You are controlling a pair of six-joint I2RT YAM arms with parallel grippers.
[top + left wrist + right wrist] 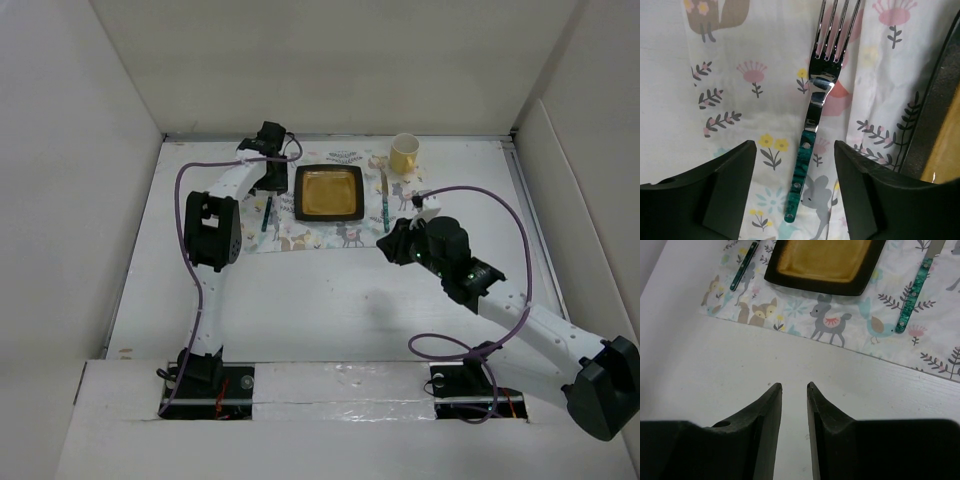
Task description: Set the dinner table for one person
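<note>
My dinner table [330, 320] is a big matte white slab, walled in at 9, 12 and 3 o'clock, with loads of bare room toward 6. The printed mat [320, 236] sits up near 12: plate [329, 193] in the middle, fork [266, 215] at its 9, knife [386, 210] at 3, yellow cup [404, 153] at 1. My left gripper [795, 145] hangs wide open over the fork handle, gripping nothing. My right gripper [793, 386] is barely cracked and empty, just off the mat's 6 o'clock edge.
</note>
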